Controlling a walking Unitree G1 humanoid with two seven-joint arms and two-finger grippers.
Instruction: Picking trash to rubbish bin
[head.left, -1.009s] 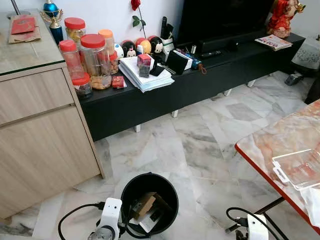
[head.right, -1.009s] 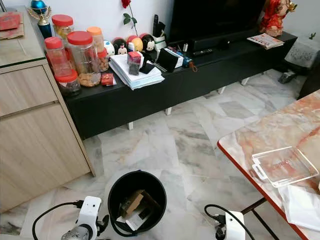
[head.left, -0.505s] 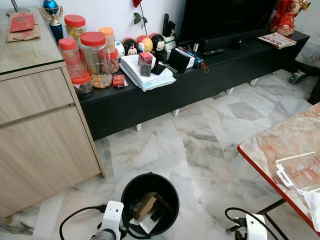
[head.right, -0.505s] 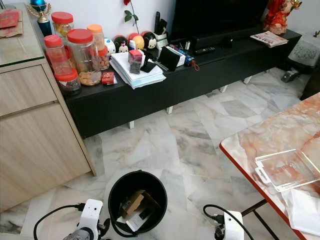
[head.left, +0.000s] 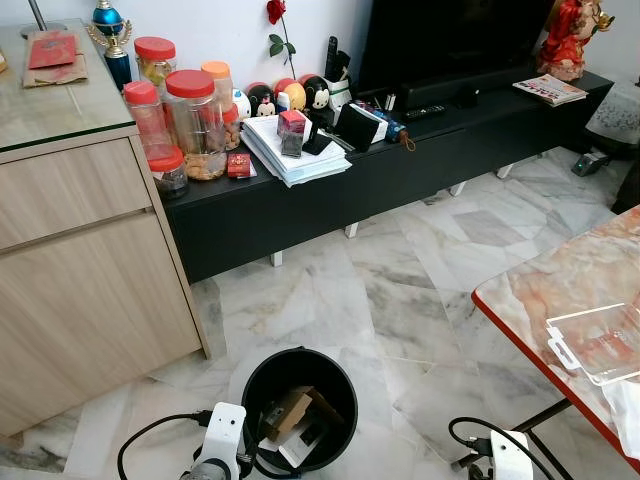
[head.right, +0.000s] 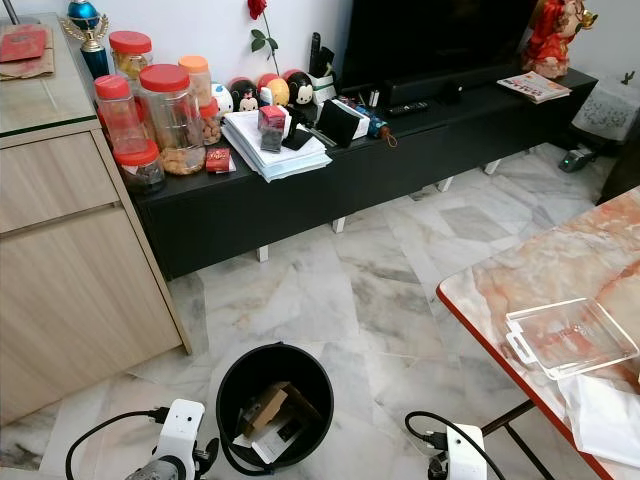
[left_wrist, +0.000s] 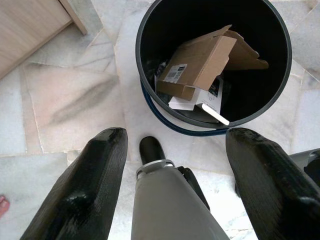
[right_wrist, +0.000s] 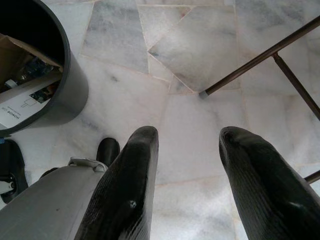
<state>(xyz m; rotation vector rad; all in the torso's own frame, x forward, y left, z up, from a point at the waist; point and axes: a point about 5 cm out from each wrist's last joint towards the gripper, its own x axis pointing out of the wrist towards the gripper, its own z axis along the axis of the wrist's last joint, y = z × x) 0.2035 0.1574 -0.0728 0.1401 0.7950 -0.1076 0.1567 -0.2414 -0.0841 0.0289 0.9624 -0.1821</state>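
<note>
One black rubbish bin (head.left: 300, 400) is sitting on the marble floor (head.left: 400, 290), holding one cardboard box (left_wrist: 200, 60) and a white box partly hidden beneath. Left gripper (left_wrist: 172, 160) and right gripper (right_wrist: 187, 165) are hanging, jaws spread, empty.

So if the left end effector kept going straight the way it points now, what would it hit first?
Probably the marble floor just short of the black bin. The open, empty left end effector points down beside the robot's leg; depth is unclear.
</note>
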